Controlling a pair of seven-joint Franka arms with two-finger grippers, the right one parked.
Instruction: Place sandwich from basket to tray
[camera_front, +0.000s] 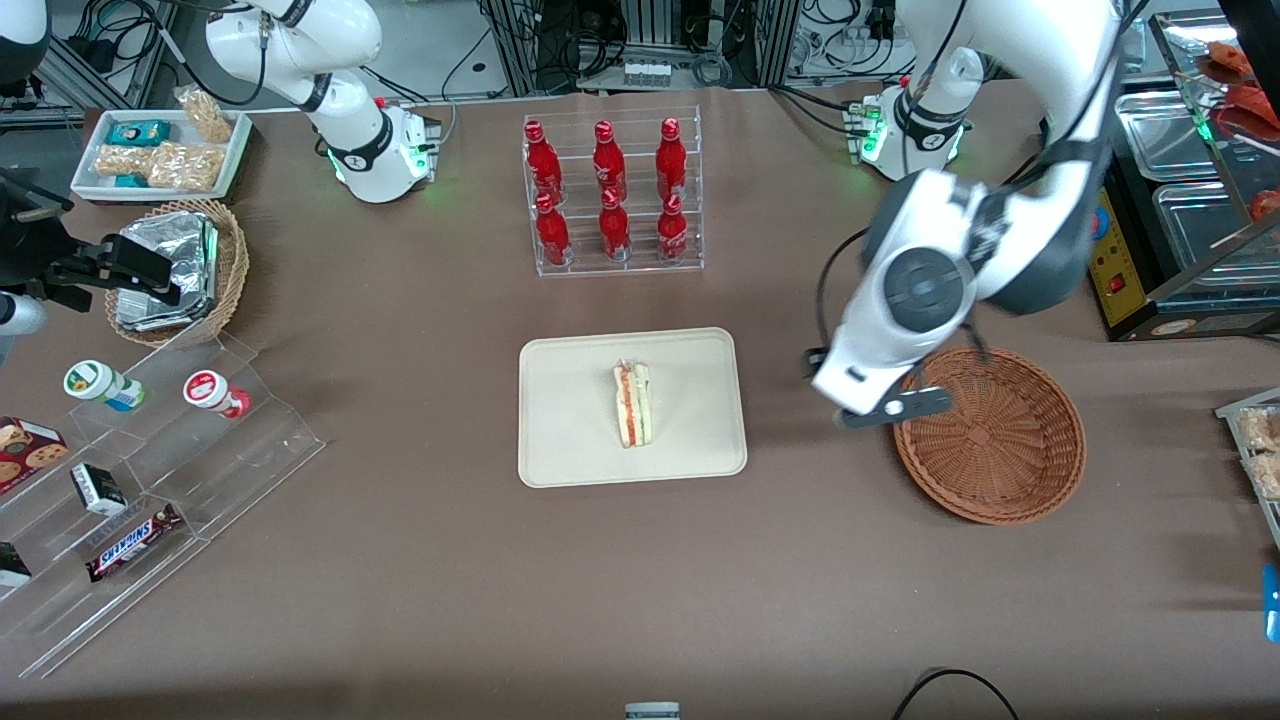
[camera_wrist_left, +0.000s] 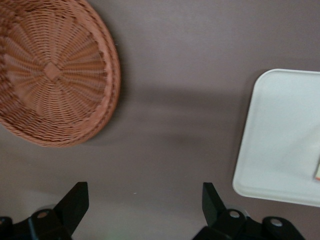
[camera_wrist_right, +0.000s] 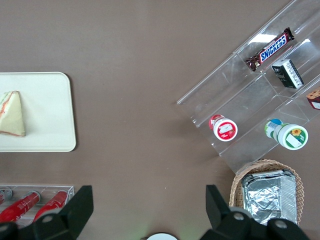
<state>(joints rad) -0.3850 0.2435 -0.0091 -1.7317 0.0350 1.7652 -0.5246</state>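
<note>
The sandwich (camera_front: 632, 404) stands on its edge mid-tray (camera_front: 560, 440), looking light, soft and easily crushed; best held gently across its flat bread faces. The basket (camera_front: 1040, 470) sits at the tray's three o'clock, bare. The pincer (camera_wrist_left: 145, 205) hovers between them, spread wide, holding nothing.
</note>
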